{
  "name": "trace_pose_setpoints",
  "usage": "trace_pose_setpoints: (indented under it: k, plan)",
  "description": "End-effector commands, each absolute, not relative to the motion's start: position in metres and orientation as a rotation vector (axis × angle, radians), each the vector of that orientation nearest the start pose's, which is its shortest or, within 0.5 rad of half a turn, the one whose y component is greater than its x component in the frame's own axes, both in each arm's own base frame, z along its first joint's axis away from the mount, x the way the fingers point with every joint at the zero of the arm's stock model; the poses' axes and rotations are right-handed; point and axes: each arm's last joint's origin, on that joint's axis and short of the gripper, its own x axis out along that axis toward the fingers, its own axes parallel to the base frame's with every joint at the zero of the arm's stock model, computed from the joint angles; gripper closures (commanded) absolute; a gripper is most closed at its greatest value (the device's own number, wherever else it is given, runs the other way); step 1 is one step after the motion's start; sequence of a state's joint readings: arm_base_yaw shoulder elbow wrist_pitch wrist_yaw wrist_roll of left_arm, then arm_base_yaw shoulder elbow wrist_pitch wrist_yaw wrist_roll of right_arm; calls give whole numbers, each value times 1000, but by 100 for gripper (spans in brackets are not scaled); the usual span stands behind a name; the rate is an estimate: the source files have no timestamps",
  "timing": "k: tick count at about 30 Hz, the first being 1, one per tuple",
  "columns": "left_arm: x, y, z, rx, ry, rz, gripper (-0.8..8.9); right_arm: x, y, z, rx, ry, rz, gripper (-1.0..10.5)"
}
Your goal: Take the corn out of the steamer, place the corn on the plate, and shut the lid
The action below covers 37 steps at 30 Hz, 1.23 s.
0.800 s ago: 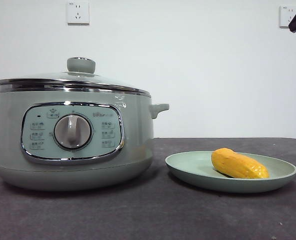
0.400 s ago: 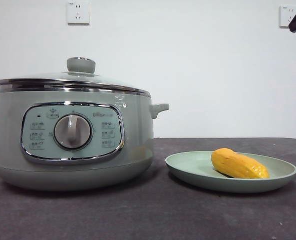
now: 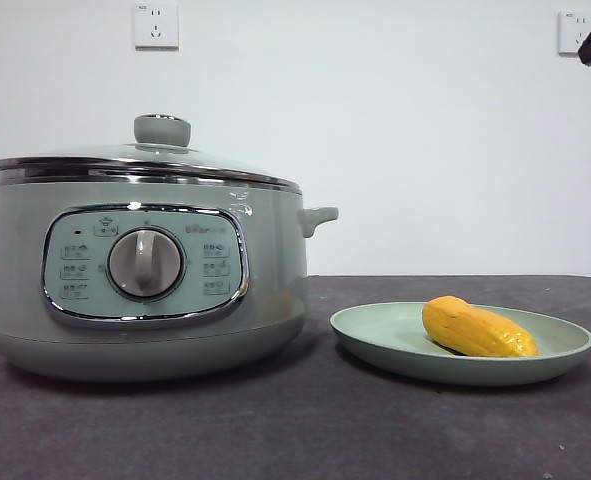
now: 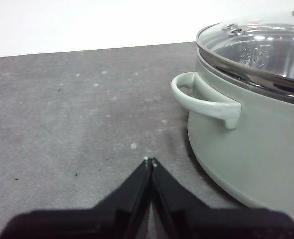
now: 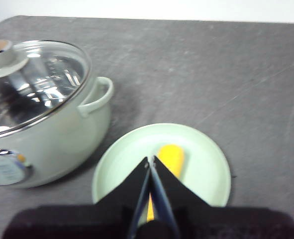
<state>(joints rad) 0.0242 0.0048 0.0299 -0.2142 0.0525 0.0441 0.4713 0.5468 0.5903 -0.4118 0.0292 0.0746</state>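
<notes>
From the front, the steamer [image 3: 145,270] stands on the left of the dark table [image 3: 295,430], its control panel and silver dial [image 3: 145,263] facing the camera. The lid [image 3: 145,160] sits closed on the chrome rim, level, with its pale green knob on top. To the right of the steamer, a little apart from it, lies the plate [image 3: 375,335]. The corn [image 3: 477,328] lies on its side in the plate, toward the plate's right half, one end pointing left and far, the other right and near. A black tip of an arm shows at the top right corner, high above the table. Two wall sockets [image 3: 156,25] are on the white wall behind.

In the left wrist view, the left gripper [image 4: 150,162] hangs over bare table just beside the steamer's side handle [image 4: 204,99], touching nothing. Its two black jaws are pressed together at the tips with nothing between them. The glass lid is seen seated on the steamer's rim.

In the right wrist view, the right gripper [image 5: 150,160] is held above the plate [image 5: 206,174], over the corn [image 5: 170,158], which lies near the plate's middle. Its jaws are likewise clenched tip to tip and empty. The steamer [image 5: 52,144] with its lid [image 5: 32,84] on is beside the plate, not touching it
</notes>
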Motion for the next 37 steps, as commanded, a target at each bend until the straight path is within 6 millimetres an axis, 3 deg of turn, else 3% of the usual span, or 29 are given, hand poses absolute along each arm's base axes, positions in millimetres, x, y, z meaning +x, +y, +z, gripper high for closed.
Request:
trace_pose_setpoints:
  k: [1,4,9,20,29,37]
  plan:
    - [95,1,149,38,202,-29,817,112,53,276,-160,312,383,946]
    - [95,1,148,38,202,-29,817,112,45,276,-247,225,343,946]
    - [95,1,148,38,202,-29,817,104,30,262,-215,109,328,946]
    - [95,1,148,38,202,-29,817,100,17,195,-194,11,213,946]
    - [95,1,149,38,202,-29,817,99,17,158,-109,67,207,946]
    - [95,1,149,38,201,-29,817,97,16,144,-74,225,208,946]
